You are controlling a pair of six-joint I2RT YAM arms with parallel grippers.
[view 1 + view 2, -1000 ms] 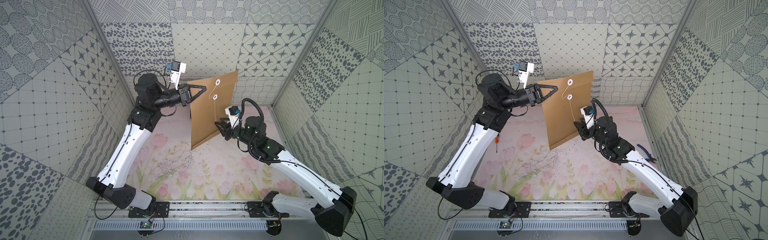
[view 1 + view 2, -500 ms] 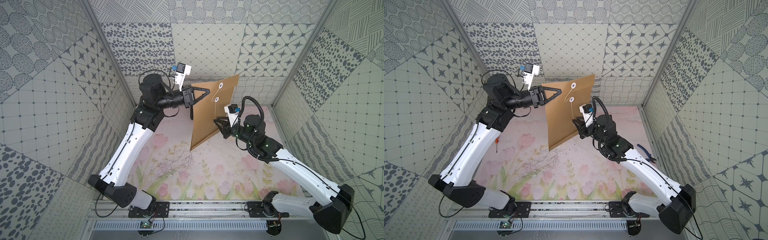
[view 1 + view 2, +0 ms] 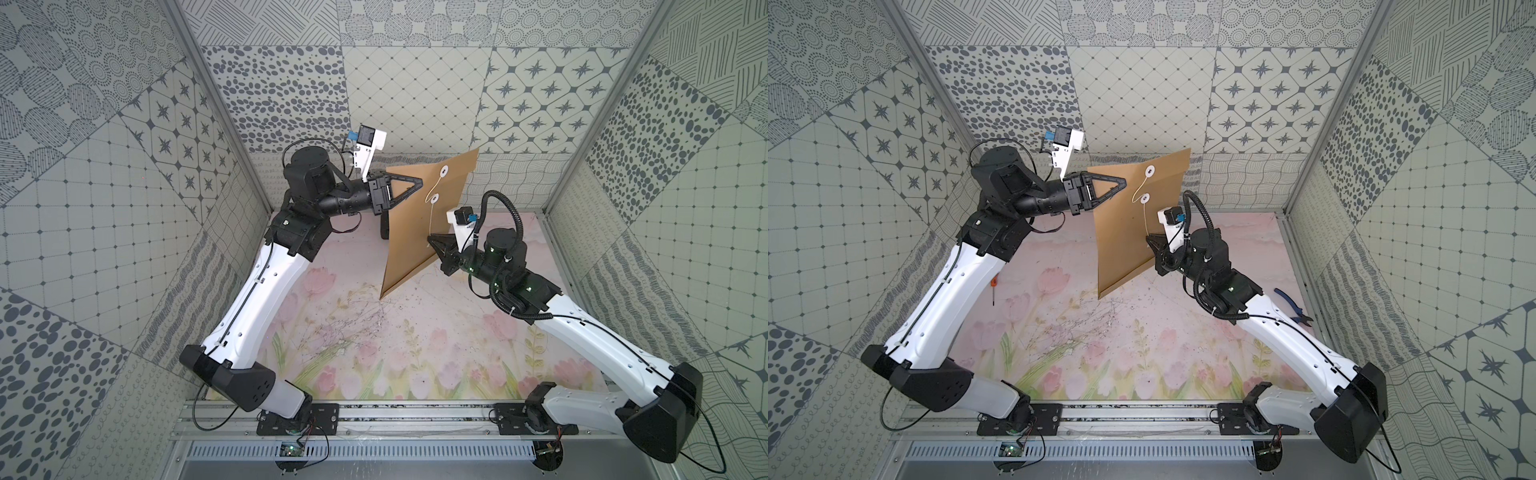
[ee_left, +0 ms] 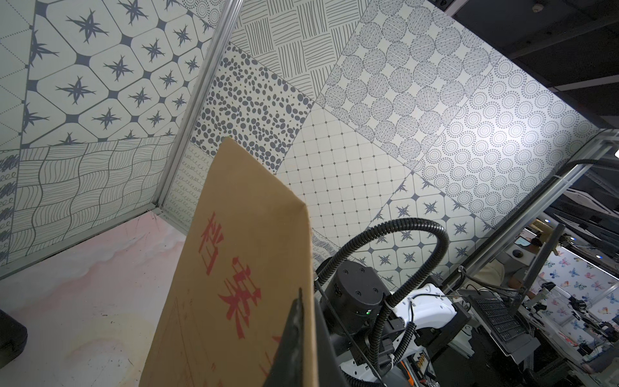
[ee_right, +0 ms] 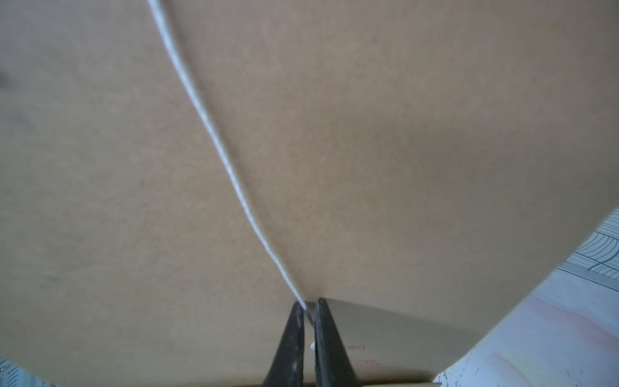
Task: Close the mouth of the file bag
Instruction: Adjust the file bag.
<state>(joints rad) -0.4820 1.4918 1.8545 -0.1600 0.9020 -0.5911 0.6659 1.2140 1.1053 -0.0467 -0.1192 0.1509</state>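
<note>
- Above the back half of the worktop [image 3: 374,365], the file bag [image 3: 415,241] is held up on edge between the two arms.
- In both top views the file bag [image 3: 1125,237] is seen tilted, with its lower corner pointing down at the flowered surface. Whether that corner touches cannot be told.
- The mouth [image 3: 457,164] is turned uppermost, toward the back wall.
- One white upper button [image 3: 444,171] is carried near the mouth, and a lower button [image 3: 434,198] is set just below it on the brown face.
- The string [image 3: 431,220] is led from the upper button in a curve to the lower button, then straight down the face to the right hand [image 3: 430,239].
- The right hand [image 5: 310,306] is nearly closed and still closing. In the right wrist view the string [image 5: 207,127] is seen between its black fingertips, not yet pinched, close against the paper.
- The left hand [image 3: 417,184] is clamped on the file bag's side edge near the mouth, with one black triangular finger laid over the brown face.
- In the left wrist view the file bag's other face [image 4: 241,234] is shown, printed with red characters, and a dark finger [image 4: 294,338] is pressed against it.
- Blue-handled pliers [image 3: 1291,306] are seen lying on the worktop beside the right arm, well apart from the file bag.
</note>
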